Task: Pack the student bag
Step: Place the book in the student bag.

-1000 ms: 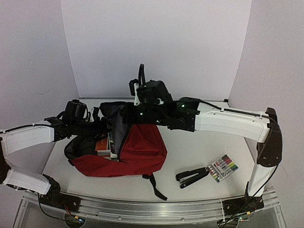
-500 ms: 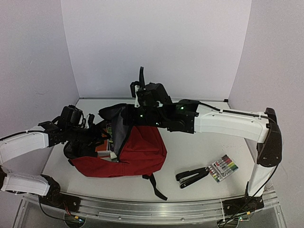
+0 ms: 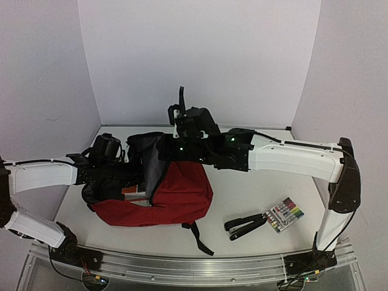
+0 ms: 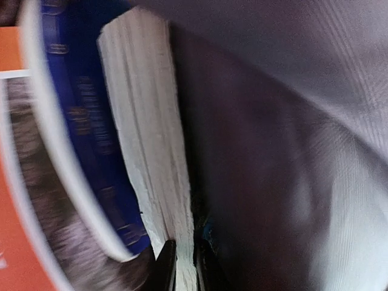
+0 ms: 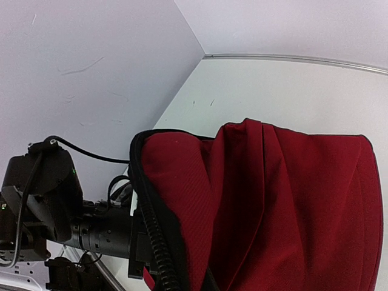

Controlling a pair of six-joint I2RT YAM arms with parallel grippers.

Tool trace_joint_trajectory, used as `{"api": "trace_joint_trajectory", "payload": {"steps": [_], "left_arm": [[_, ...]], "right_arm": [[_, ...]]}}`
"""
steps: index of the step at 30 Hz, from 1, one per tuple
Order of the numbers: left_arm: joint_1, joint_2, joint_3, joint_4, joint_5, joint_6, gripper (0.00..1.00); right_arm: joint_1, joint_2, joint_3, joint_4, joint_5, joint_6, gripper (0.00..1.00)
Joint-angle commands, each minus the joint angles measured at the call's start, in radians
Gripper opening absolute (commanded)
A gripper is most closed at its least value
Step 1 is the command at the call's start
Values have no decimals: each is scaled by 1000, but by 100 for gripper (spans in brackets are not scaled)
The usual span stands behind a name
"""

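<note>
The student bag (image 3: 182, 194), dark red, lies on the table left of centre with its mouth facing left. My right gripper (image 3: 165, 148) holds the top flap up. Its fingers are hidden in the right wrist view, where the red fabric (image 5: 273, 200) runs down to the frame's bottom edge. My left gripper (image 3: 138, 182) reaches into the mouth from the left. In the left wrist view the left gripper (image 4: 185, 270) is slightly open at the white page edge of a blue-covered book (image 4: 148, 133), beside an orange book (image 4: 12, 242) and the grey lining (image 4: 291, 151).
A black stapler (image 3: 245, 225) and a pack of coloured markers (image 3: 284, 214) lie on the table at the front right. A black strap (image 3: 199, 237) trails from the bag toward the near edge. The left arm's wrist (image 5: 54, 206) sits close to the zipper rim.
My left gripper drew back to the left, then pushed toward the bag's mouth again, and its jaws closed most of the way. The right arm kept holding the flap up.
</note>
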Motion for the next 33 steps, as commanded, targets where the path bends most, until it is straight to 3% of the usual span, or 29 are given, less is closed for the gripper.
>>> {"api": "trace_joint_trajectory", "payload": {"steps": [1, 5, 9, 15, 21, 26, 30, 33], "left_arm": [[-80, 85, 84, 143, -34, -16, 10], [-116, 183, 144, 167, -38, -15, 10], [-118, 168, 150, 155, -54, -8, 15], [-118, 16, 165, -65, -149, 40, 49], [-116, -155, 139, -296, -236, 51, 72], [-114, -245, 121, -414, -274, 38, 81], [-113, -283, 77, -336, -212, -11, 83], [-113, -293, 53, -263, -177, -44, 84]], "right_arm": [[1, -72, -30, 38, 80, 13, 0], [-4, -99, -69, 39, 120, 26, 0], [-30, -136, -119, 35, 137, 28, 0], [-155, -232, -231, 30, 134, 5, 0], [-297, -300, -279, 12, 95, -82, 0], [-312, -285, -247, -21, 54, -138, 0], [-300, -249, -245, -20, -88, -137, 0], [-227, -226, -249, -20, -89, -152, 0]]}}
